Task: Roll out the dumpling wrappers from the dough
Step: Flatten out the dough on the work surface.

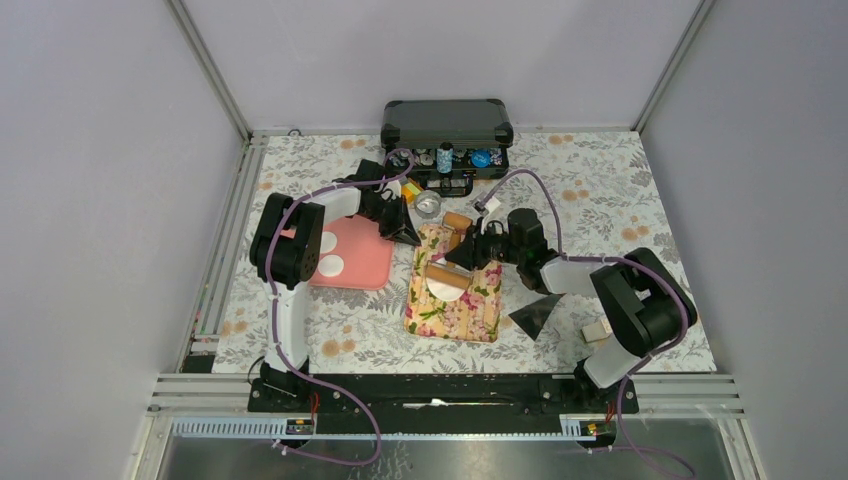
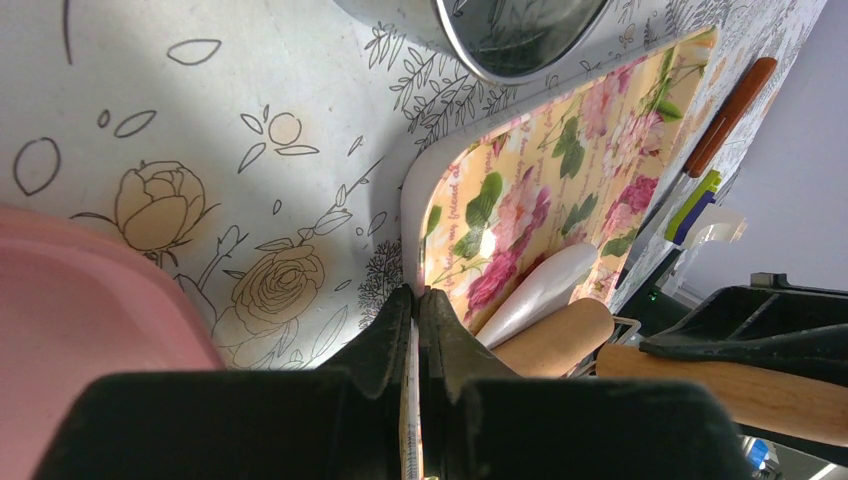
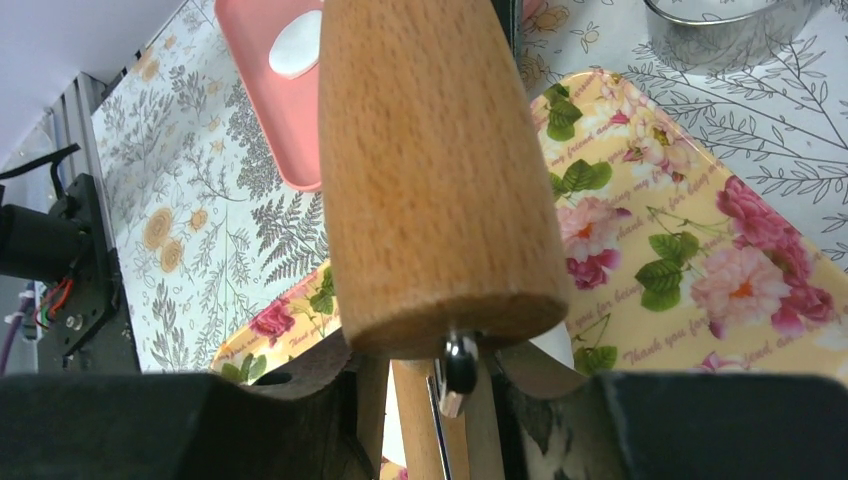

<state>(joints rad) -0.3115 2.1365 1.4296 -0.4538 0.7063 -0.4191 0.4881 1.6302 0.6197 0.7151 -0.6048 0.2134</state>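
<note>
A floral board (image 1: 470,310) lies at the table's middle. On it a white flattened piece of dough (image 1: 443,289) sits under a wooden rolling pin (image 1: 447,274). My right gripper (image 1: 472,252) is shut on the pin's handle (image 3: 425,420), with the roller (image 3: 430,170) filling the right wrist view and the dough (image 3: 552,347) just showing beneath it. My left gripper (image 2: 418,300) is shut on the board's white rim (image 2: 410,200) at its far left corner. Two dumpling wrappers (image 1: 329,253) lie flat on the pink tray (image 1: 365,262) to the left.
A round silver tin (image 1: 428,204) stands just behind the board, close to my left gripper. Farther back sits an open black case (image 1: 447,125) with small items. A black wedge (image 1: 535,315) and a small block (image 1: 597,330) lie right of the board.
</note>
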